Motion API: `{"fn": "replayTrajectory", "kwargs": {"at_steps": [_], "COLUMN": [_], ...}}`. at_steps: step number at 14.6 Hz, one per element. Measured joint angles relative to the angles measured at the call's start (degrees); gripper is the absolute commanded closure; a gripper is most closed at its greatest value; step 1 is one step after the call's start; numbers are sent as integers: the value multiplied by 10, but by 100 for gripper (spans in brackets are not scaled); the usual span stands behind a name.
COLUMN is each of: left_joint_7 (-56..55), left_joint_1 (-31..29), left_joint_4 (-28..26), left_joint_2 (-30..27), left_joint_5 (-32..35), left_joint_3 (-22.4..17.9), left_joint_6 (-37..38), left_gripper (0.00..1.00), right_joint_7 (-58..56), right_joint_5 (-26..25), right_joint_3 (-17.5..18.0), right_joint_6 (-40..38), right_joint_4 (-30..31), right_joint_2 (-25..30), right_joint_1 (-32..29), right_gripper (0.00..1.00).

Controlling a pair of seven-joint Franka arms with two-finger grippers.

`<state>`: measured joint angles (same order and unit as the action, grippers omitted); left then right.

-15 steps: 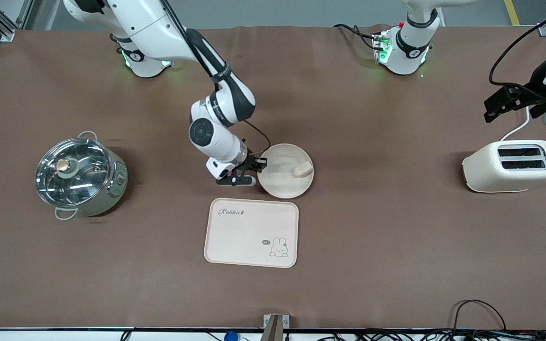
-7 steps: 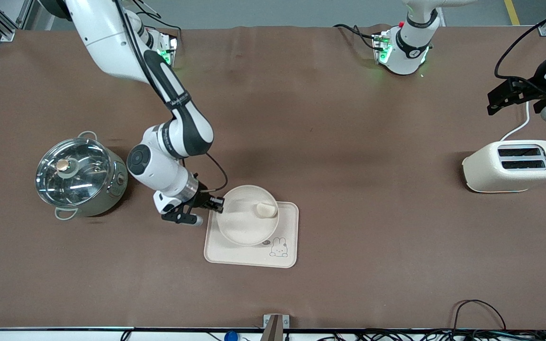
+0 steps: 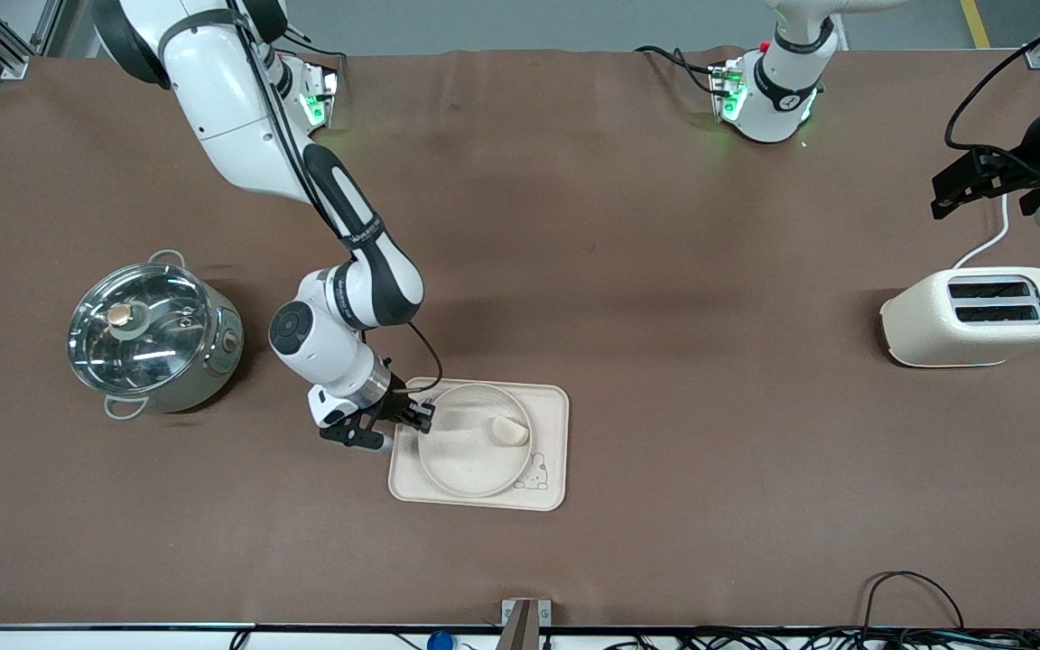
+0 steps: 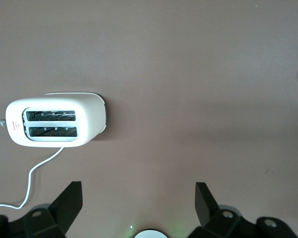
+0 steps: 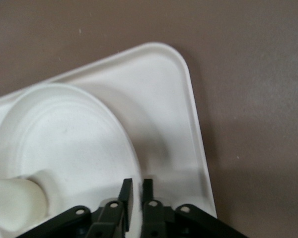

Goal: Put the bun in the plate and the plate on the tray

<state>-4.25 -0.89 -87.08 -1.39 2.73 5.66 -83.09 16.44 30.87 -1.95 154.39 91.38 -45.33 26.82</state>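
The round cream plate (image 3: 470,460) lies on the cream tray (image 3: 549,406) and covers its lettering. The rabbit drawing peeks out at the plate's edge. The pale bun (image 3: 511,431) lies in the plate, on the side toward the left arm's end. My right gripper (image 3: 425,420) is shut on the plate's rim at the side toward the right arm's end. The right wrist view shows its fingers pinching the rim (image 5: 137,182), with the plate (image 5: 64,144), bun (image 5: 12,203) and tray (image 5: 159,99). My left gripper (image 3: 962,181) waits open and empty (image 4: 139,191) over the table beside the toaster.
A cream toaster (image 3: 976,316) with a white cord stands at the left arm's end; it also shows in the left wrist view (image 4: 54,120). A steel pot with a glass lid (image 3: 154,338) stands at the right arm's end.
My right gripper carried the plate with the bun from the bare table toward the front camera onto the tray, then lowered it. The left gripper barely moved.
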Motion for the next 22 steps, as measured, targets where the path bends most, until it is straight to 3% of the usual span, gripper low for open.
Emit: {"fn": "replayTrajectory", "kwargs": {"at_steps": [4, 8, 11, 15, 19, 22], "left_joint_7": [0, 0, 0, 0, 0, 0], "left_joint_1": [2, 5, 5, 6, 7, 8], "left_joint_4": [0, 0, 0, 1, 1, 0], "left_joint_2": [1, 4, 5, 4, 4, 6], "left_joint_5": [-1, -1, -1, -1, -1, -1], "left_joint_3": [2, 3, 3, 3, 3, 9], "left_joint_6": [0, -2, -3, -3, -2, -1], "left_gripper": [0, 0, 0, 0, 0, 0], "right_joint_7": [5, -55, -122, -150, -175, -182], "right_joint_5": [-14, -93, -112, -178, -255, -278], "right_joint_3": [-4, -17, -36, -97, -118, -124], "right_joint_6": [-22, -130, -234, -356, -474, -538], "right_joint_4": [-39, -59, -61, -61, -60, -28], "right_joint_2": [3, 37, 97, 187, 285, 385], "right_joint_1": [-19, -67, -111, -131, -142, -150], "right_gripper": [0, 0, 0, 0, 0, 0]}}
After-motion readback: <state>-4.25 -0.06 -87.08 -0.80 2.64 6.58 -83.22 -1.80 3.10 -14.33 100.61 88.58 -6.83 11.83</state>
